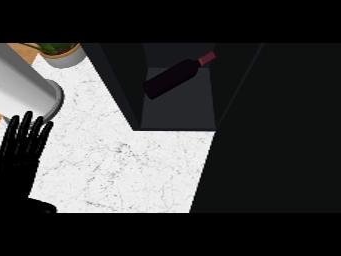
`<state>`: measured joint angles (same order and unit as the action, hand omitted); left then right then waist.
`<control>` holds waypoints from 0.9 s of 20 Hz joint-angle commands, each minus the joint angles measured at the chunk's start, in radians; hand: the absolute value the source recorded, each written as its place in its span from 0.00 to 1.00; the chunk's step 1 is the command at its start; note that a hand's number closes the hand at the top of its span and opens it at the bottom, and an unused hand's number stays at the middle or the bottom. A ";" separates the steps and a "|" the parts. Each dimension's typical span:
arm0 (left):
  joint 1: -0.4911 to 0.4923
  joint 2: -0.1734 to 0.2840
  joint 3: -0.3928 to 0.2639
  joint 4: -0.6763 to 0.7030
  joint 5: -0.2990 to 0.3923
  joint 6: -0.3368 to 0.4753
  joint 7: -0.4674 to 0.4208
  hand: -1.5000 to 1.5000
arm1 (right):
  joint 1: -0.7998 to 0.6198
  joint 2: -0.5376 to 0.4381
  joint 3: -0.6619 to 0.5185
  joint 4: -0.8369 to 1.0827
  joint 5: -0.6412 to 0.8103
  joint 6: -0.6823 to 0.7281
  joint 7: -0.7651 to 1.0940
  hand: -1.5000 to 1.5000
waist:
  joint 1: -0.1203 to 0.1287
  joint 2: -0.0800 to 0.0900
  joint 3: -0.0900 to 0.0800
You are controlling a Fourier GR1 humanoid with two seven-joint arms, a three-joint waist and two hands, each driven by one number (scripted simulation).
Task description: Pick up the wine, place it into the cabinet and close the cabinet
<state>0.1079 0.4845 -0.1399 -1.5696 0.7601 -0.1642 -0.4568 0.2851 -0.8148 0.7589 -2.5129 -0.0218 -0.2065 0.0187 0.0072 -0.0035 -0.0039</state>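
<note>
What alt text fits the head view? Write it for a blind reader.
A dark glass wine bottle with a red cap lies tilted inside the open dark cabinet on a white marble counter. The black left hand rests open at lower left, beside a white cylinder and potted plant.

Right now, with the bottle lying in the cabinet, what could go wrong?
The wine bottle lies tilted on its side inside the open cabinet, so it might roll when the door swings. The right hand is out of view, so whatever closes the door can't be checked. The left hand rests open beside the white cylinder; a careless move could bump it.
</note>
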 commanded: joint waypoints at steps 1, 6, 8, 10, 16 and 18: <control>-0.006 0.059 0.067 0.014 0.062 -0.050 0.045 0.00 | -0.027 0.063 0.114 -0.216 0.010 -0.016 0.149 1.00 | -0.004 0.000 0.000; -0.020 0.062 0.063 0.028 0.053 -0.082 0.039 0.00 | -0.123 0.155 0.127 -0.151 -0.011 -0.017 0.178 1.00 | 0.013 0.003 -0.003; -0.010 0.067 0.065 0.018 0.060 -0.097 0.043 0.00 | -0.155 0.177 0.111 -0.119 -0.052 -0.002 0.187 1.00 | 0.028 0.006 -0.002; -0.030 0.078 0.080 0.033 0.073 -0.096 0.058 0.00 | -0.164 0.188 0.104 -0.140 -0.068 -0.002 0.207 1.00 | 0.025 0.007 -0.004; -0.036 0.091 0.105 0.038 0.077 -0.109 0.055 0.00 | -0.281 0.283 0.062 -0.057 -0.116 0.014 0.272 1.00 | 0.050 0.011 -0.004; -0.040 0.083 0.095 0.050 0.071 -0.133 0.044 0.00 | -0.358 0.325 0.047 0.006 -0.096 0.015 0.303 1.00 | 0.070 0.014 -0.007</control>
<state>0.0744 0.5676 -0.0486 -1.5294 0.8331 -0.2809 -0.4071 0.0247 -0.6419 0.6675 -2.4778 -0.0414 -0.1669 0.2246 0.0562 0.0071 -0.0084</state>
